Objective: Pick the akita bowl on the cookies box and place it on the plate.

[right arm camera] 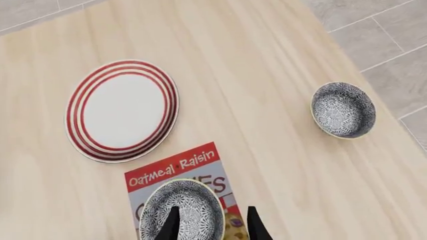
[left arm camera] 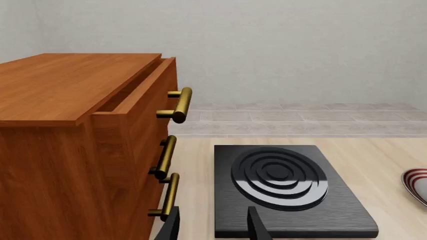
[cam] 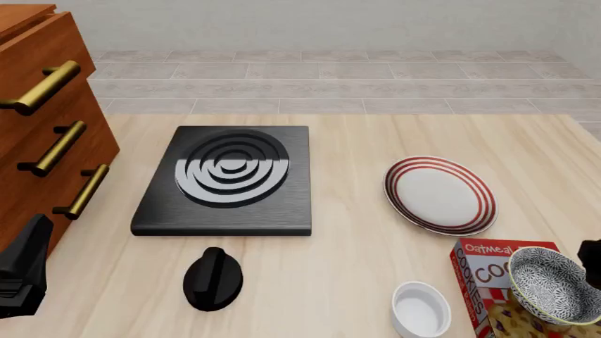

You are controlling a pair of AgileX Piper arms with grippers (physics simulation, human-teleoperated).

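The akita bowl, speckled black and white, sits on the red cookies box at the table's front right. My right gripper is open just above it, one finger over the bowl's inside and the other outside its rim. In the front view only a dark bit of the right gripper shows at the frame's edge. The plate, white with red rings, lies empty just beyond the box. My left gripper is open and holds nothing, low at the front left beside the cabinet.
A black stove lies mid-table, with a black knob in front of it. A wooden cabinet with brass handles stands at the left. A plain white small bowl sits left of the box. Another speckled bowl rests near the table's right edge.
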